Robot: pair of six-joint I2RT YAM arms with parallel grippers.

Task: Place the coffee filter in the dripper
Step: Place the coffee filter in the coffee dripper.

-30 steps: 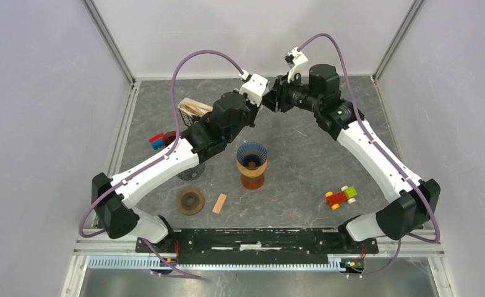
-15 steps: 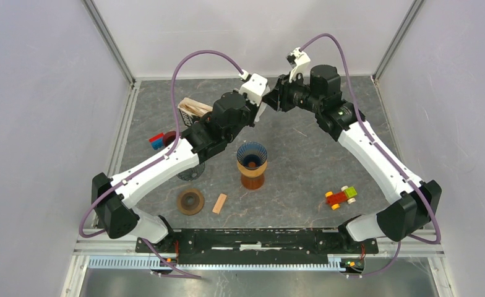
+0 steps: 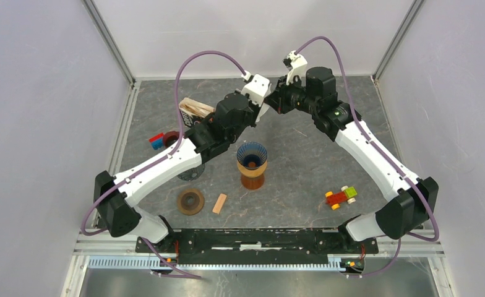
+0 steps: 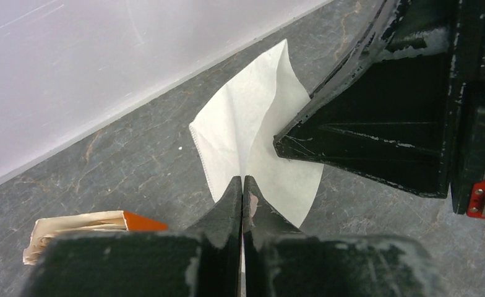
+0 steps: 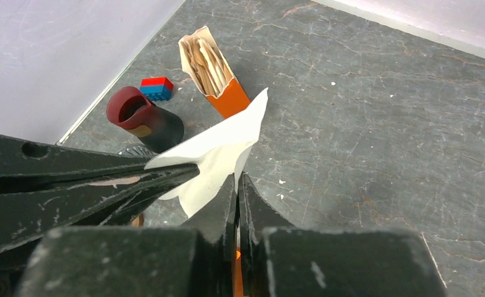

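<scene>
From above we see the dripper [image 3: 252, 162] standing upright mid-counter [image 3: 302, 154], with both arms meeting beyond it. The wrist views better show the coffee filter [image 4: 252, 142]. Our left pincer [image 4: 242, 180] is clenched on its lower edge and our right pincer [image 5: 237, 179] grasps another edge, so it is held in the air. Farther back, the right wrist view shows a maroon cup [image 5: 142, 117] and an orange box [image 5: 212, 68].

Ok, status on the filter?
Left gripper shut on white paper coffee filter. Right gripper shut on it too. Blue-ribbed brown dripper empty, nothing over it.
</scene>
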